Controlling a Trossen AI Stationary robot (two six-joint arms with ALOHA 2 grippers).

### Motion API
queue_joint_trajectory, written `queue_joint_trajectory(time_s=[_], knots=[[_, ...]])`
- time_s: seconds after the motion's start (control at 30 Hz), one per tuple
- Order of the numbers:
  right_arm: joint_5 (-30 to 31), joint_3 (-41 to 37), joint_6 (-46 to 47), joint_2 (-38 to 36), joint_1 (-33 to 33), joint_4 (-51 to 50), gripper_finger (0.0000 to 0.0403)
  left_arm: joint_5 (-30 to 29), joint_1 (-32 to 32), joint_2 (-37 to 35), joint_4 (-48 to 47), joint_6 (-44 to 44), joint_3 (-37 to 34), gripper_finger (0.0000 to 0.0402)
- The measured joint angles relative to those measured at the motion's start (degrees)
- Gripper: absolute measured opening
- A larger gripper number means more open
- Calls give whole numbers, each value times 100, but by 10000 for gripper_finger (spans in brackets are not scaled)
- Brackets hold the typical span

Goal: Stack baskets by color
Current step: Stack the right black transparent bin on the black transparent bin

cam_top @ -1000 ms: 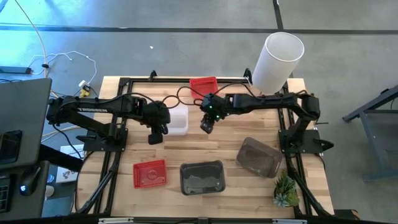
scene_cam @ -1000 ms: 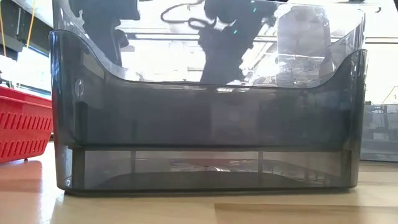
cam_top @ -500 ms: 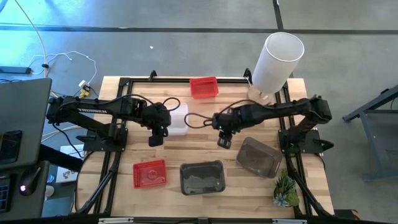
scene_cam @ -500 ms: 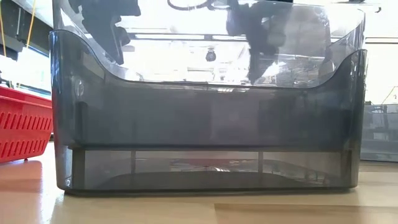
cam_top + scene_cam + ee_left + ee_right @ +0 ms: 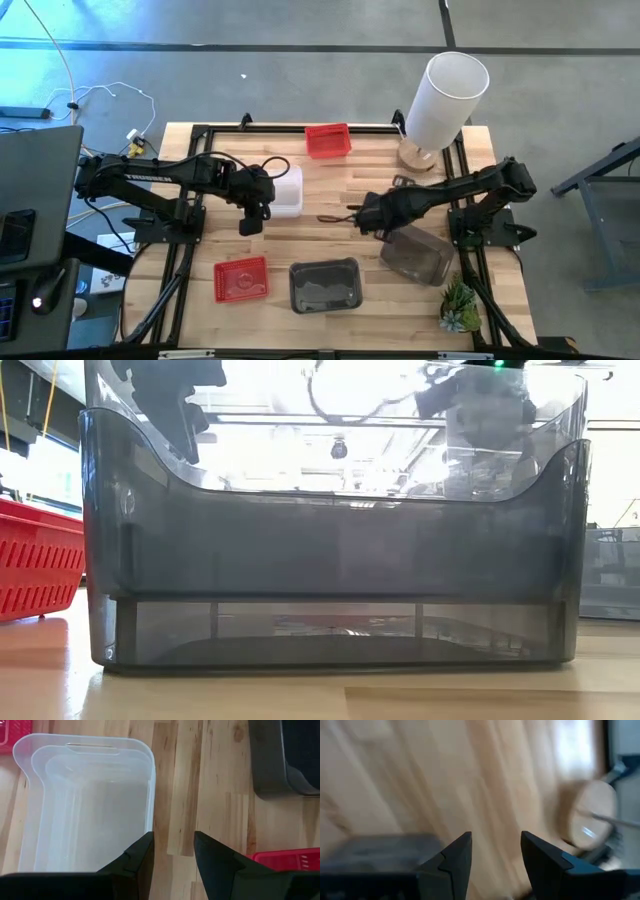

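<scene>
High view gives us the whole table (image 5: pixel 500 300), so we begin from there. The right gripper (image 5: pixel 368 222) hangs over the middle of the table with its fingers apart and nothing between them. Just beside it, toward the right front corner, lies a dark grey basket (image 5: pixel 416 252), turned at an angle; we cannot tell whether the gripper touches its rim. In the right wrist view the two fingers (image 5: pixel 454 857) stand apart over bare wood, and the rim of this grey basket (image 5: pixel 375 845) shows close under them. Farther from this gripper, toward the front edge, we see a second grey basket (image 5: pixel 325 285), and farther left of that a red basket (image 5: pixel 241 279). Behind the gripper, at the back edge, stands another red basket (image 5: pixel 328 140), and the white cylinder (image 5: pixel 446 98) stands at the back right corner. The green plant (image 5: pixel 459 305) sits at the front right corner.

The left gripper (image 5: pixel 249 222) waits left of the middle, its fingers also apart and empty. The clear basket (image 5: pixel 286 192) lies just beside it; in the left wrist view one finger (image 5: pixel 137 857) is next to the wall of the clear basket (image 5: pixel 85 805).

In the low view the grey basket (image 5: pixel 330 570) fills almost the whole picture, with a red basket (image 5: pixel 40 565) beside it.
</scene>
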Motion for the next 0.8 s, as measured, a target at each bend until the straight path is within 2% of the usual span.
queue_joint_trajectory(time_s=[0.2, 0.4, 0.57, 0.8], knots=[[579, 0, 837, 0, 336, -1043, 156, 0, 2, 0, 0, -6, 0, 125], [554, -233, 990, -185, 538, -1062, 156, -2, 2, 0, 0, -63, 0, 125], [265, -1143, 1311, -820, 569, -1067, 156, -2, 2, 0, -4, -135, 0, 125], [-525, -2229, 1749, -2138, 569, -842, 156, -2, 2, 0, -2, -135, 0, 125]])
